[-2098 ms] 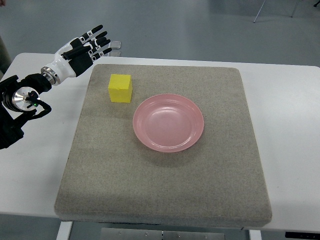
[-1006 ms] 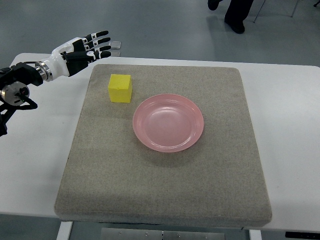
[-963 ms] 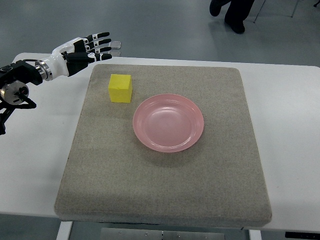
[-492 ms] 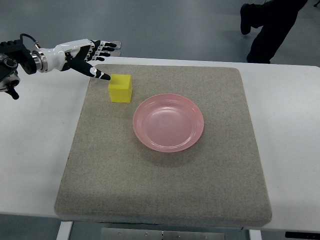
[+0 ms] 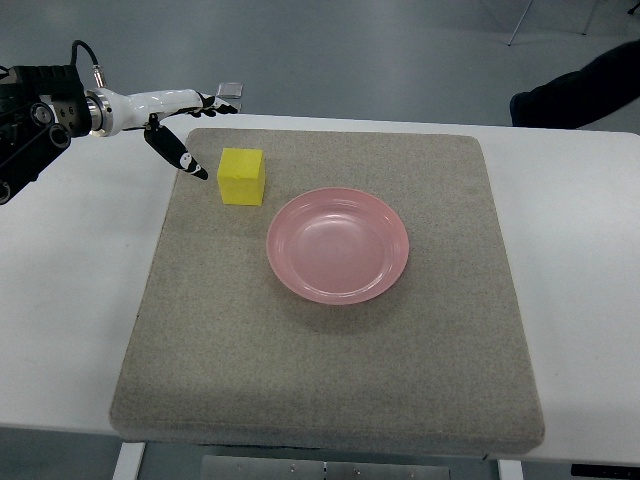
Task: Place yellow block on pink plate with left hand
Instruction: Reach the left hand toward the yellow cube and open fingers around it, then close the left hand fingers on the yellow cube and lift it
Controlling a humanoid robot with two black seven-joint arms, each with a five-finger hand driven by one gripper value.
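While my left hand (image 5: 172, 115) hovers with fingers spread and holding nothing, just left of the yellow cube-shaped block (image 5: 241, 177), that block sits on the grey mat (image 5: 330, 370) beside the round pink plate (image 5: 338, 245).

We see a glossy smooth plate (image 5: 338, 245), a matt block (image 5: 241, 176), a rough felt-like mat (image 5: 330, 370), and a smooth table (image 5: 575, 260).

Yellow block (image 5: 241, 176), a plain cube resting flat near the mat's far left corner, just beside and apart from the pink plate (image 5: 338, 245), round, shallow, upright and empty at centre
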